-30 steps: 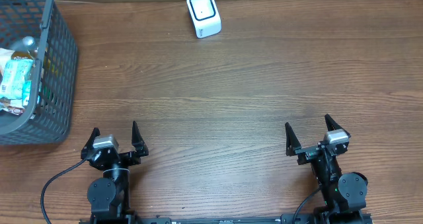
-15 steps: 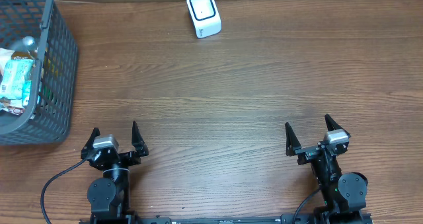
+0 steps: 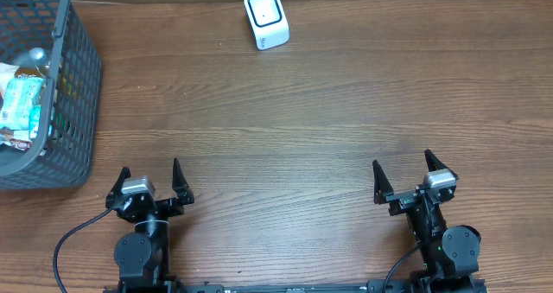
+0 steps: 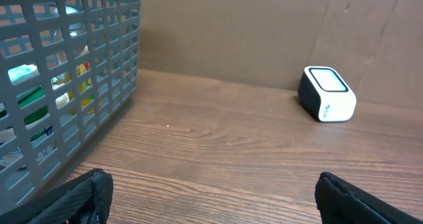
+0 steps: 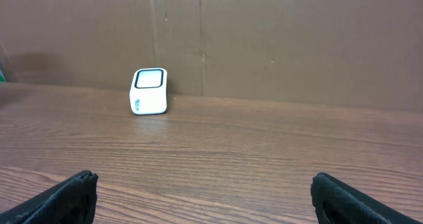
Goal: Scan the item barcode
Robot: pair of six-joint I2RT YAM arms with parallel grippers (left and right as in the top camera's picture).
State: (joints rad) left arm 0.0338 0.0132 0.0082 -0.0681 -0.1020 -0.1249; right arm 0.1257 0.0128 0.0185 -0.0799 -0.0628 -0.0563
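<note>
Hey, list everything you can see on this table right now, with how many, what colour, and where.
barcode scanner: one, white with a dark window, far edge near the middle
basket: one, grey mesh, far left corner of the table
packaged items: several, mostly green and white, inside the basket; the mesh hides the exact count
table: one, brown wood grain, under everything
cardboard wall: one, brown, behind the table's far edge
cable: one, black, looping beside the left arm's base
left gripper: one, black, near edge on the left, jaws open and holding nothing
right gripper: one, black, near edge on the right, jaws open and holding nothing
</note>
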